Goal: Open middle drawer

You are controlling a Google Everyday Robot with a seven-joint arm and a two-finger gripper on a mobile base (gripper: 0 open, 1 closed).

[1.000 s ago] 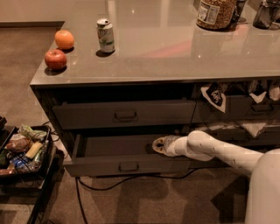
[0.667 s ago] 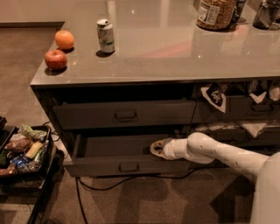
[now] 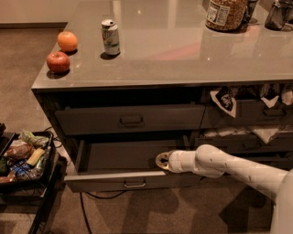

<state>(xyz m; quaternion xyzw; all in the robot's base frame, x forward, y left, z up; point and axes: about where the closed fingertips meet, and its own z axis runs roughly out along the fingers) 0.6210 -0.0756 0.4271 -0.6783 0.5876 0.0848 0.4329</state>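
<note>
The middle drawer [image 3: 130, 179] is a wide dark grey drawer with a low front and a small loop handle [image 3: 135, 184]. It stands pulled out from the cabinet, and its shallow flat interior [image 3: 121, 155] shows and looks bare. My gripper [image 3: 161, 161] sits at the end of the white arm [image 3: 229, 167], which reaches in from the right. It is inside the drawer's right end, just behind the front panel. The taller-fronted top drawer [image 3: 130, 119] above is closed.
On the counter [image 3: 183, 50] stand a red apple [image 3: 58, 61], an orange [image 3: 67, 41], a soda can [image 3: 110, 37] and a jar [image 3: 224, 13]. Open drawers at right hold snack bags [image 3: 224, 100]. A black cart with a snack tray [image 3: 23, 155] stands at left. A cable [image 3: 91, 201] lies on the floor.
The gripper has moved a little left and toward the camera. The middle drawer has slid further out with it.
</note>
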